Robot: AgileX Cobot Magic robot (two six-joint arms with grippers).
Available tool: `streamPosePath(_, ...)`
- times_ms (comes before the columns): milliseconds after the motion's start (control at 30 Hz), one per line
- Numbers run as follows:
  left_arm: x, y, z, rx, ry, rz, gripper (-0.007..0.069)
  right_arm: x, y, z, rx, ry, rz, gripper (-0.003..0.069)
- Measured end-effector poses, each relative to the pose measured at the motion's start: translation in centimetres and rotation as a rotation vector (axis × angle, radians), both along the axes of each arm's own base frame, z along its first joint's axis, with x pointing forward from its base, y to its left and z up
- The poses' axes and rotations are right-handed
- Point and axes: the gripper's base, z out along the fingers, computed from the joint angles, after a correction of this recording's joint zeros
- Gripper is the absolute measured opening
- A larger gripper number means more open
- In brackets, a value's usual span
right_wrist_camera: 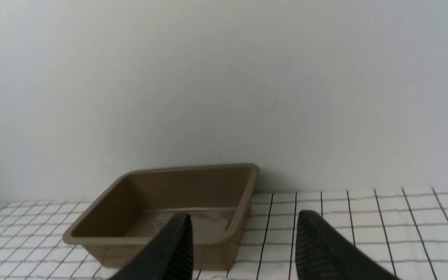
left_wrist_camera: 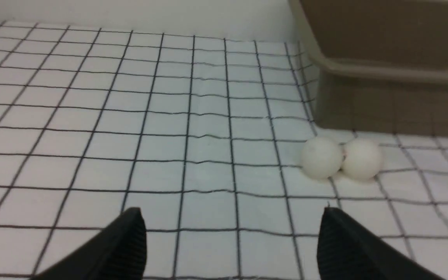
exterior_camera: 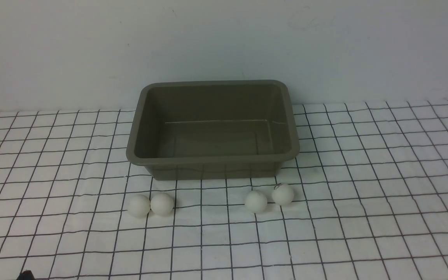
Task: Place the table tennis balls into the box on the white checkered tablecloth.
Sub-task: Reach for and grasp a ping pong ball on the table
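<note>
Left gripper (left_wrist_camera: 231, 212) is hanging over the white checkered tablecloth (left_wrist_camera: 169, 116) with its fingers spread wide apart. It is facing two touching table tennis balls (left_wrist_camera: 321, 157) that are lying just in front of the box (left_wrist_camera: 383, 105), near its front-left corner. Right gripper (right_wrist_camera: 244, 216) is likewise holding its fingers apart and is pointing toward the box from off its right side. Two more balls are sitting near the box's front-right corner, close together. The one nearer the box, the marked ball (exterior_camera: 282, 194), is showing a small dark print on top. The box is standing upright, close to the wall (exterior_camera: 224, 39).
</note>
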Motion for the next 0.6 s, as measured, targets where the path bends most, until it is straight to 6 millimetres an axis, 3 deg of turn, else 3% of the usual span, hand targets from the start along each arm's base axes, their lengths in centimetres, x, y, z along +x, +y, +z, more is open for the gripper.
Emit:
streamPosePath(300, 0.2, 0.0, 1.4, -0.233, -0.143, 0.037, 0.0534, 0.5, 0.5, -1.4, -0.134, 0.157, 0.094, 0.0335)
streamPosePath(600, 0.3, 0.5, 2.6, -0.407, -0.275, 0.103, 0.0534, 0.4, 0.5, -1.5, -0.149, 0.163, 0.103, 0.0335)
